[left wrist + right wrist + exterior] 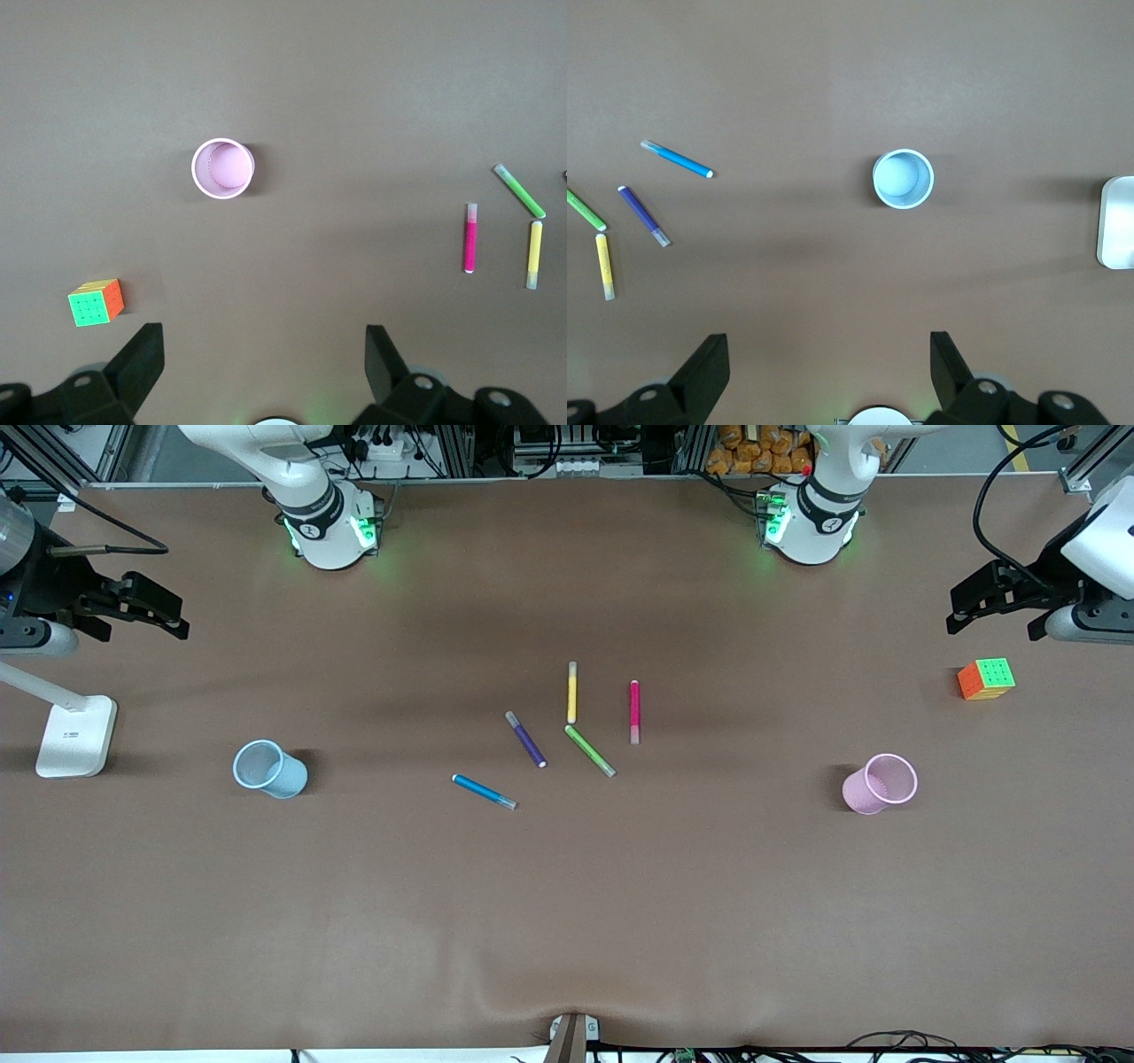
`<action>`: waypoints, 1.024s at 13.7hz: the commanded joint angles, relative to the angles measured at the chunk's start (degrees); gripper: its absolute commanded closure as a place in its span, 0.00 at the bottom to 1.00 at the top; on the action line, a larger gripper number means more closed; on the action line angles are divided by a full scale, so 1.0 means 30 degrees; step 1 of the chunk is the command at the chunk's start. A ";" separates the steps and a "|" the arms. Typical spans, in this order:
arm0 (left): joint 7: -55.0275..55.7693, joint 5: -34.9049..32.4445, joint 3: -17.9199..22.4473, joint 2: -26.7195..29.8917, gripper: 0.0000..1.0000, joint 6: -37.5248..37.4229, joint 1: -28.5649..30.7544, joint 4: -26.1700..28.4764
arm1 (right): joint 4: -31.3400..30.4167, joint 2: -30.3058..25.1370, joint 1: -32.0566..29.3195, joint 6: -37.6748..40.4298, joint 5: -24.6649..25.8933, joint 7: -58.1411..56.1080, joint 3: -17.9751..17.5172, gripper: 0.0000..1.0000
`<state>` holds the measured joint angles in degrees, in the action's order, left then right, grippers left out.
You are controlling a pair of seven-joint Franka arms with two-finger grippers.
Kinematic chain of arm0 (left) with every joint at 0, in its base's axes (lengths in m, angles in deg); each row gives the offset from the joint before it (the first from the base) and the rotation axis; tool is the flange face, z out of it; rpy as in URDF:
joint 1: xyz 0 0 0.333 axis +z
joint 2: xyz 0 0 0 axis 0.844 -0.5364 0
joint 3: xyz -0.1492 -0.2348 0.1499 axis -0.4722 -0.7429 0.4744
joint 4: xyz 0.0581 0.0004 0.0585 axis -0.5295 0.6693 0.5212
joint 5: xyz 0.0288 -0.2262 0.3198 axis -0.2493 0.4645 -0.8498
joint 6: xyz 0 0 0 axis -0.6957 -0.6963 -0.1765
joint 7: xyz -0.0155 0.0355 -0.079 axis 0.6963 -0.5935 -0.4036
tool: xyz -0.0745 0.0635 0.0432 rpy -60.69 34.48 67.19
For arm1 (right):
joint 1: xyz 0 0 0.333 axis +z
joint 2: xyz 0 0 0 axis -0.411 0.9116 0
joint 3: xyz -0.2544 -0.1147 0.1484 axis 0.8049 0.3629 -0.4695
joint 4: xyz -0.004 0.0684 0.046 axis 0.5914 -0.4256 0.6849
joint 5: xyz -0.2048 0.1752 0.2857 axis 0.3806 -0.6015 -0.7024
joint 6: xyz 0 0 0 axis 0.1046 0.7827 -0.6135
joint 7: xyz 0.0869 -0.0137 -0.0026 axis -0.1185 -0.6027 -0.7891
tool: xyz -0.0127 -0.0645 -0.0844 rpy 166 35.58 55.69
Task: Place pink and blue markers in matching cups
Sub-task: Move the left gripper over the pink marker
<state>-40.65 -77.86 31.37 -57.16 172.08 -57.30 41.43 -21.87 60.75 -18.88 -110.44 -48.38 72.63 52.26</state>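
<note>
Markers, five, lie loose on the middle of the brown counter [567, 921]. Pink marker [634, 711]: flat, pale cap end toward the front camera, just beside the yellow marker [572, 692] on the side toward the left arm's end. Blue marker [484, 791]: flat, slanted, nearest the front camera of the five, apart from the others. Purple marker [525, 739] and green marker [590, 750]: both slanted, between the blue one and the pink and yellow pair.

Pink cup [879, 783]: upright, mouth open, toward the left arm's end, well apart from the markers. Blue cup [268, 768]: upright, toward the right arm's end, likewise well apart.

Puzzle cube [986, 678]: multicoloured, farther from the front camera than the pink cup. White lamp base [76, 735]: at the right arm's end, beside the blue cup.

Left pincer [999, 602]: aloft over the counter's edge at its own end, fingers spread wide, holding nothing; arm waits. Right pincer [133, 613]: aloft at its own end, fingers spread wide, empty.
</note>
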 commanded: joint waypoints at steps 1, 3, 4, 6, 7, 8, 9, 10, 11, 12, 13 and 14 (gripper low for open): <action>0.0027 -0.0139 -0.0085 -0.0129 0.00 -0.0302 0.0031 -0.0400 | 0.0141 -0.0198 -0.0068 0.0634 0.0240 0.0310 -0.0025 0.00; -0.0031 -0.0139 -0.0085 -0.0158 0.00 -0.0302 0.0002 -0.0400 | 0.0141 -0.0286 -0.0127 0.0667 0.0241 0.0310 0.0034 0.00; -0.0031 -0.0139 -0.0114 -0.0129 0.00 -0.0302 0.0001 -0.0400 | 0.0112 -0.0286 -0.0214 0.0667 0.0241 0.0310 0.0034 0.00; -0.0089 -0.0139 -0.0173 -0.0332 0.00 -0.0302 -0.0028 -0.0342 | 0.0112 -0.0315 -0.0507 0.0696 0.0240 0.0310 0.0034 0.00; -0.0090 -0.0139 -0.0202 -0.0566 0.00 -0.0331 -0.0086 -0.0254 | 0.0112 -0.0315 -0.0508 0.0696 0.0212 0.0281 0.0034 0.00; -0.0090 -0.0110 -0.0260 -0.0772 0.00 -0.0389 -0.0173 -0.0195 | 0.0141 -0.0344 -0.0508 0.0696 0.0211 0.0281 0.0034 0.00; 0.0142 -0.0110 -0.0406 -0.1122 0.00 -0.0390 -0.0348 -0.0253 | 0.0170 -0.0315 -0.0508 0.0638 0.0211 0.0281 0.0034 0.00; 0.0231 -0.0110 -0.0726 -0.1502 0.00 -0.0390 -0.0408 -0.0311 | 0.0171 -0.0315 -0.0508 0.0580 0.0211 0.0281 0.0034 0.00; 0.0319 -0.0110 -0.0875 -0.1941 0.00 -0.0332 -0.0467 -0.0399 | 0.0171 -0.0315 -0.0479 0.0521 0.0211 0.0281 0.0005 0.00; 0.0407 -0.0139 -0.1079 -0.2294 0.00 -0.0215 -0.0583 -0.0400 | 0.0171 -0.0286 -0.0479 0.0521 0.0240 0.0281 0.0005 0.00; 0.0843 -0.0110 -0.1226 -0.2674 0.00 -0.0098 -0.0729 -0.0400 | 0.0171 -0.0257 -0.0479 0.0492 0.0241 0.0281 0.0005 0.00; 0.1399 -0.0081 -0.1373 -0.3026 0.00 0.0019 -0.0876 -0.0400 | 0.0171 -0.0228 -0.0508 0.0462 0.0241 0.0281 0.0005 0.00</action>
<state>-38.91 -77.86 28.06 -63.97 171.98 -59.14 41.54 -21.42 60.59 -19.90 -109.14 -48.31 72.77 52.82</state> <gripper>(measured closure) 0.000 0.000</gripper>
